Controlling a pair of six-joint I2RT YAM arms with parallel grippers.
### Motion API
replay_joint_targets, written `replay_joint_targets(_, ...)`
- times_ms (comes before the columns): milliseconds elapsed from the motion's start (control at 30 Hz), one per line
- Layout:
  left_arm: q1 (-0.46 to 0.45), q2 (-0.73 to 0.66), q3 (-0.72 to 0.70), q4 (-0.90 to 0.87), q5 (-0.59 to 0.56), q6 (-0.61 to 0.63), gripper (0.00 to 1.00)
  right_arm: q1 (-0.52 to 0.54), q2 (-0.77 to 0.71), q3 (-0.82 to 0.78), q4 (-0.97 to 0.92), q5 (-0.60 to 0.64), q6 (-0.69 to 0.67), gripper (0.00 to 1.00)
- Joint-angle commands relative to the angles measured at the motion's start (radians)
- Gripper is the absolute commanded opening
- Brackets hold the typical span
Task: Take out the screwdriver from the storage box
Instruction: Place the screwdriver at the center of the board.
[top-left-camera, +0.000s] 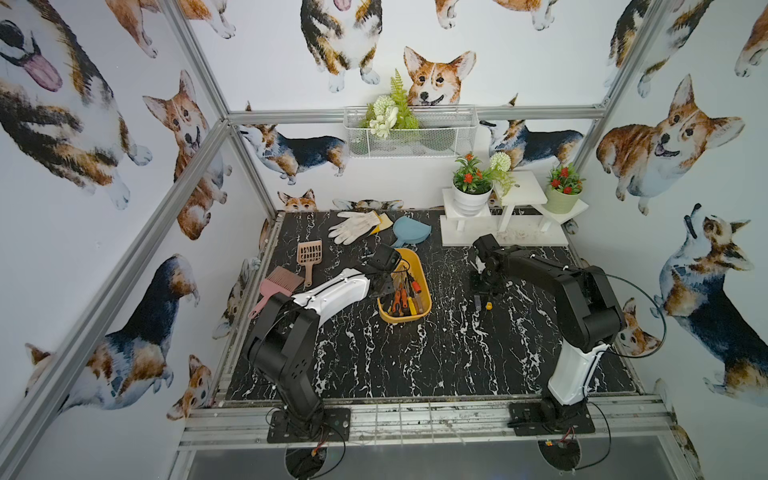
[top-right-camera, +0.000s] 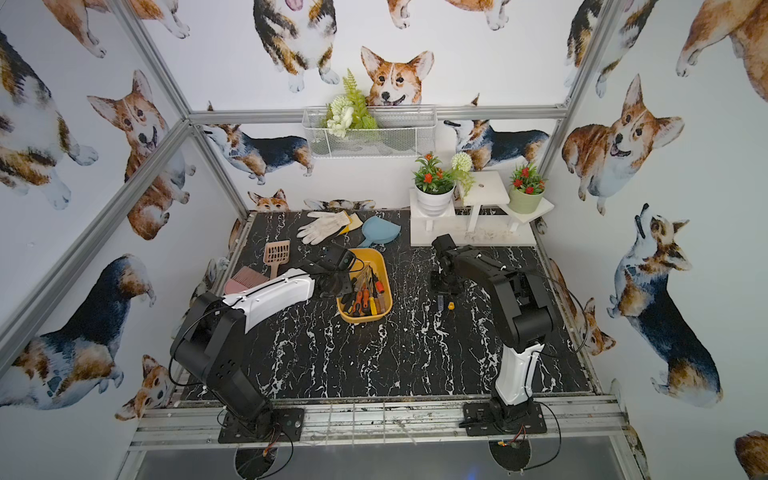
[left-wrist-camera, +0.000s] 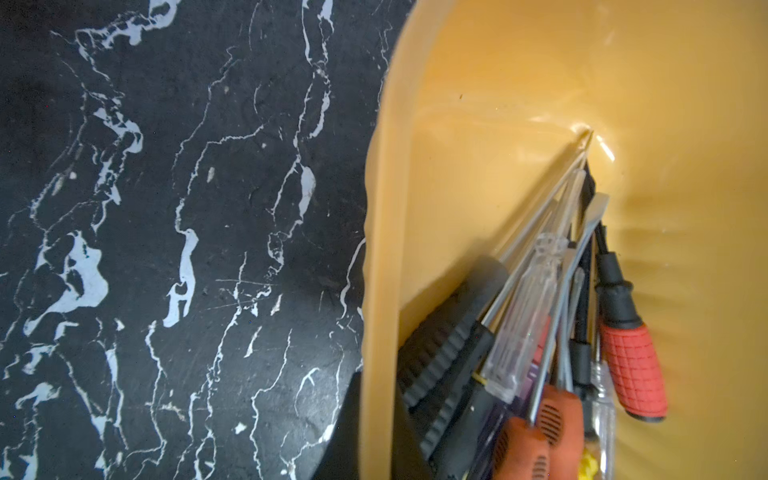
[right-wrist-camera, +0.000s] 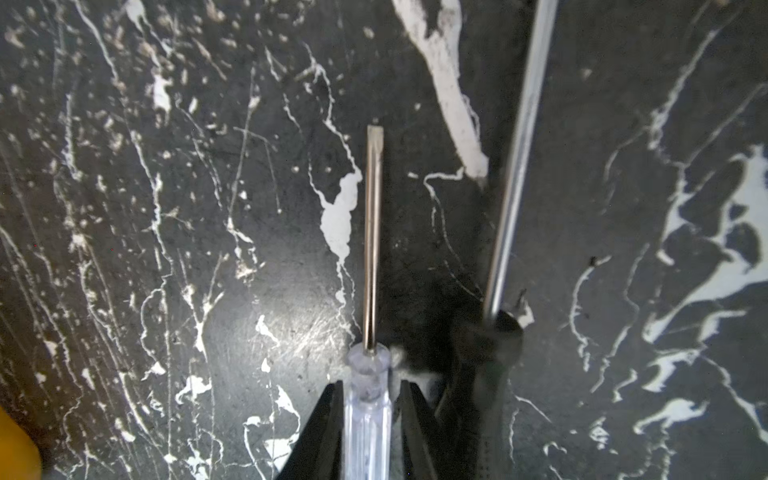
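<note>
Flanking the clear-handled, flat-tipped screwdriver, right claw stands parted; left claw seemingly clamps the storage box.

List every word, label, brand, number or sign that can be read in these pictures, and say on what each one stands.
No text can be read in any view.
storage box: plain walls, no label.
clear-handled screwdriver on the table: no print visible.
red-handled screwdriver in the box: only a grip pattern; other handles too blurred to tell.
</note>
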Motion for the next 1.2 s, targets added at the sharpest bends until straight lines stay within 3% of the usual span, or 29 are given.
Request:
replay_joint_targets(0,0.000,-0.005,0.009,0.050,-0.002,-0.004,0.00,0.001,-0.005,-0.004,-0.001,0.002,0.005,0.34)
replay_joint_targets(267,0.000,-0.011,0.007,0.047,-0.002,-0.004,0.00,0.006,-0.066,-0.010,0.020,-0.011,0.009,0.40)
replay_joint_targets(600,-0.001,-0.018,0.004,0.064,0.008,-0.001,0.00,0.102,-0.196,0.018,0.068,-0.022,-0.040,0.47)
replay_joint_targets(1167,-0.001,-0.021,-0.004,0.066,0.008,0.007,0.00,0.248,-0.157,0.207,0.024,-0.175,-0.187,0.50)
